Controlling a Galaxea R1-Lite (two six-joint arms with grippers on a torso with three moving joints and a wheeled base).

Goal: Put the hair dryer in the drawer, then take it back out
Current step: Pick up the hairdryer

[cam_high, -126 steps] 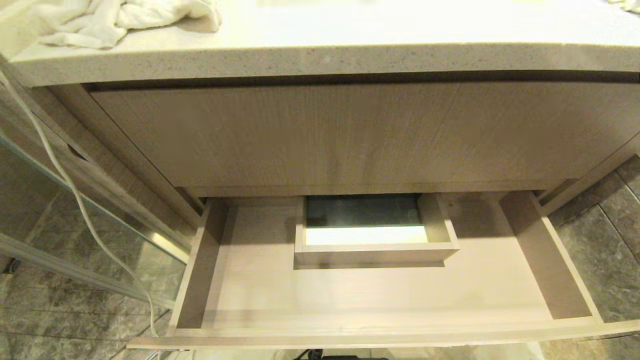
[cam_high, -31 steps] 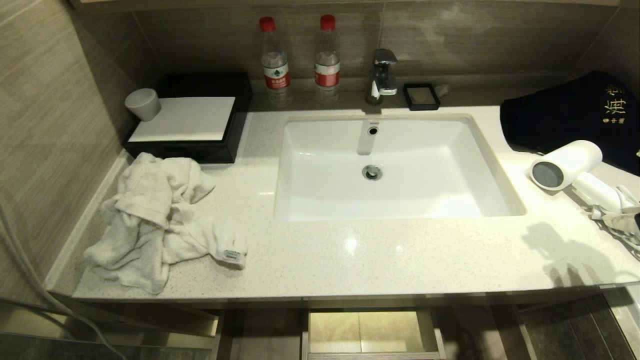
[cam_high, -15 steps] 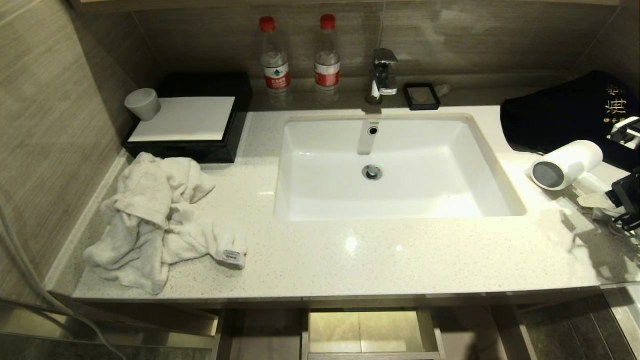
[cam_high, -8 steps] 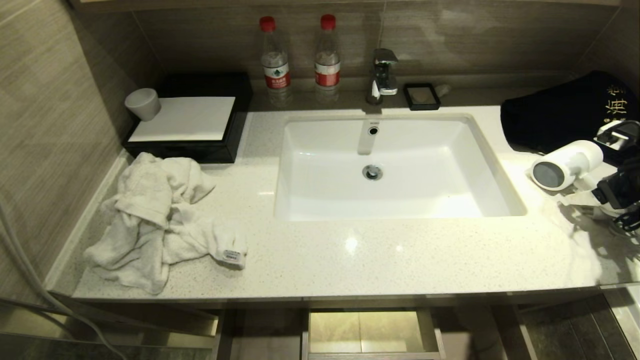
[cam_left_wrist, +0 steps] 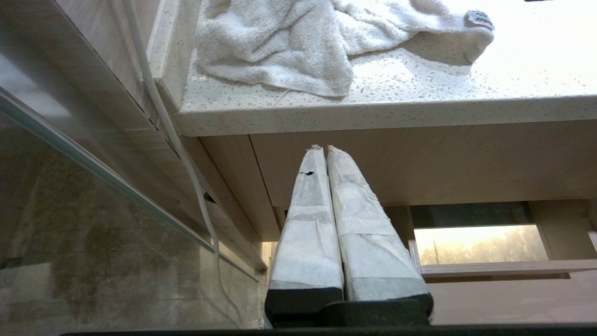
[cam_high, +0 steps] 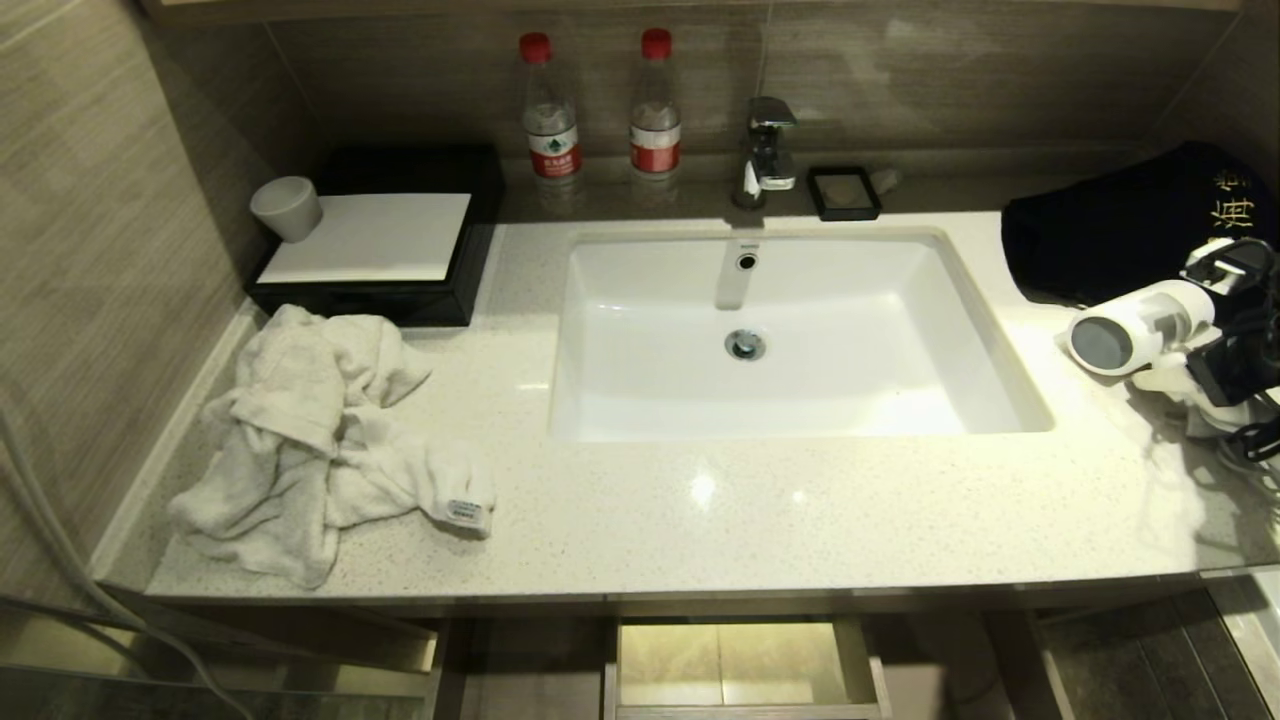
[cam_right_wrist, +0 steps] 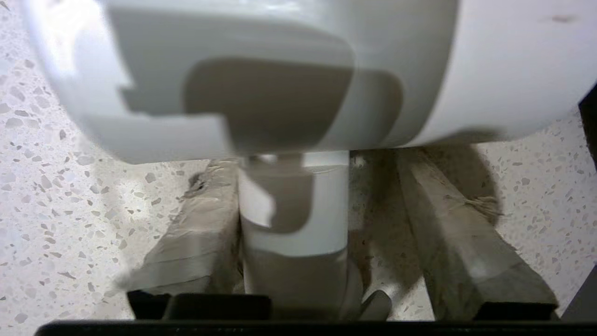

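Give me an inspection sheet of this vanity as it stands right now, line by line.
Surface: speckled countertop with a white sink set in it.
Job's things: hair dryer lies at the counter's right end; drawer is open below and shows no dryer.
Clutter: crumpled towel, two bottles, cup, black box, dark bag.
Grippers: right gripper has its jaws astride the dryer's handle, a gap on one side; left gripper is shut, below the counter edge.
Cables: white cable hangs left of the cabinet.
Surroundings: glass panel on the left.
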